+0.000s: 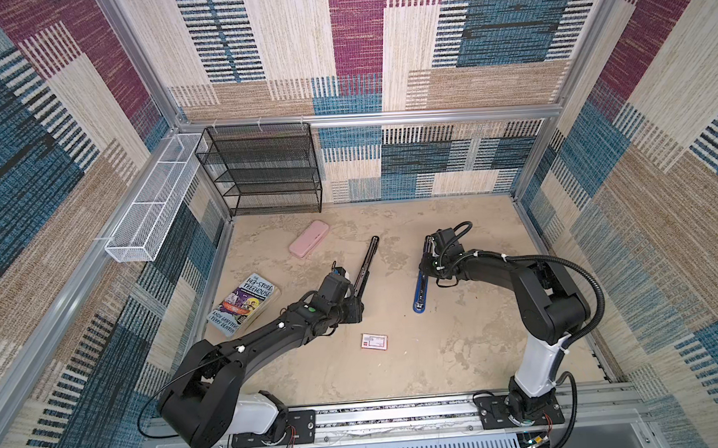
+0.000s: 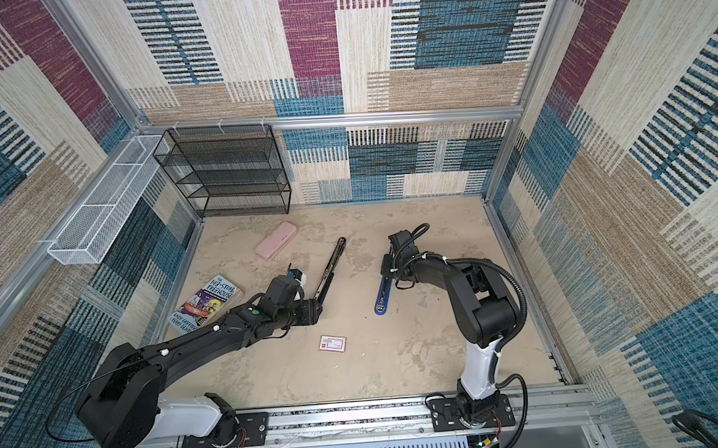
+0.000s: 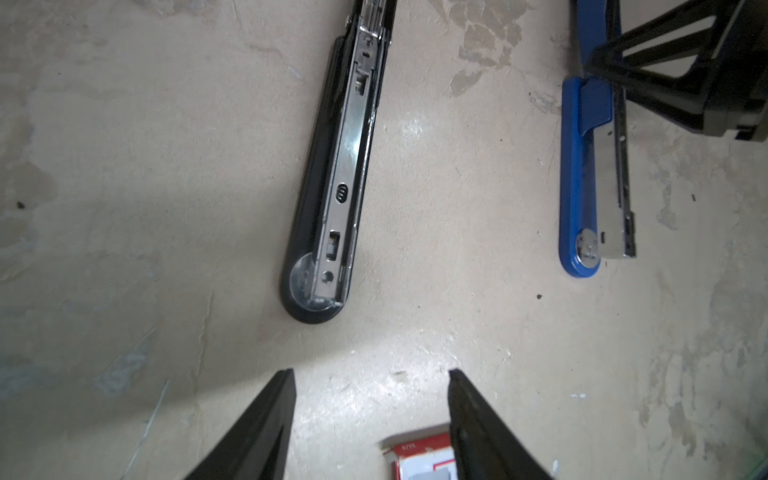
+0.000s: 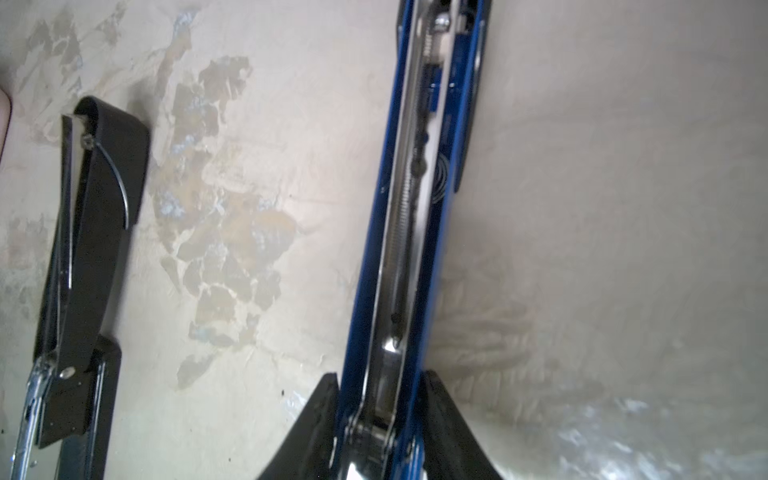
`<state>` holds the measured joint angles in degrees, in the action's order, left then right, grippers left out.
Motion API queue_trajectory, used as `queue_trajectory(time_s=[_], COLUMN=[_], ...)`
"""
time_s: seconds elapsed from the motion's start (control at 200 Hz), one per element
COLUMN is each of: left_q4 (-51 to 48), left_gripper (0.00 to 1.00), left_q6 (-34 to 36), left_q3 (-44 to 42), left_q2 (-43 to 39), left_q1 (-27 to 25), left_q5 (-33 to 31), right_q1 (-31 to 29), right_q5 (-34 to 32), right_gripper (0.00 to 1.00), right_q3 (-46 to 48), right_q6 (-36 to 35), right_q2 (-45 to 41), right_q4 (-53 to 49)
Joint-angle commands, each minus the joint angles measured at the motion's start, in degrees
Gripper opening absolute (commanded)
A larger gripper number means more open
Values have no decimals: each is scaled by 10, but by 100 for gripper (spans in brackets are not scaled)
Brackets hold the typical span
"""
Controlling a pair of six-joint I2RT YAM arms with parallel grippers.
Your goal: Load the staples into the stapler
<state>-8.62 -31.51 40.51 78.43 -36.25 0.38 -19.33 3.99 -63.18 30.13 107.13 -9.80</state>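
Observation:
The staples' small white box with a red edge lies flat on the table near the front. In the left wrist view the box shows just behind my open, empty left gripper. A black stapler lies opened out flat ahead of that gripper. To its right lies a blue stapler, also open. My right gripper is shut on the blue stapler at its hinge end, a finger against each blue side.
A pink oblong case lies toward the back. A book rests at the left wall beside my left arm. A black mesh rack stands in the back left corner, and a white mesh basket hangs on the left wall.

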Motion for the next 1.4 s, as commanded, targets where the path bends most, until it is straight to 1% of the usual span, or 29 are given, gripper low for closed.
queue_trajectory(time_s=[0.0,0.115,0.275,0.396,0.531,0.681,0.741,0.846,0.911,1.027,1.172,1.277,1.392], left_q4=[6,2,-8,-27,-49,-90,-109,-133,-134,-122,-106,-96,-84], left_gripper=[62,62,62,62,62,58,56,49,46,44,40,40,44], left_q6=[-11,-11,-10,-9,-11,-19,-18,-19,-21,-29,-35,-35,-31], left_q3=[-2,0,5,12,12,10,11,4,-5,-16,-17,-17,-21], left_q2=[-4,-4,-4,-8,-24,-39,-40,-43,-46,-37,-4,15,33], left_q1=[0,1,0,0,0,0,0,0,0,0,-2,-5,-10], left_q5=[9,11,19,26,39,63,75,87,90,111,140,156,172], right_q1=[6,7,7,8,8,8,8,7,0,-19,-41,-48,-57], right_q5=[-2,2,5,7,27,87,124,199,225,248,268,275,277], right_gripper=[36,38,51,52,53,52,50,42,41,40,40,40,41], right_q3=[-26,-49,-57,-40,4,75,106,170,201,246,291,314,329], right_q6=[14,9,4,-2,-22,-57,-68,-72,-74,-76,-70,-62,-59], right_q2=[15,24,9,-33,-101,-186,-217,-278,-308,-345,-362,-359,-354], right_q4=[20,12,0,-2,-1,11,19,43,53,64,88,100,109])
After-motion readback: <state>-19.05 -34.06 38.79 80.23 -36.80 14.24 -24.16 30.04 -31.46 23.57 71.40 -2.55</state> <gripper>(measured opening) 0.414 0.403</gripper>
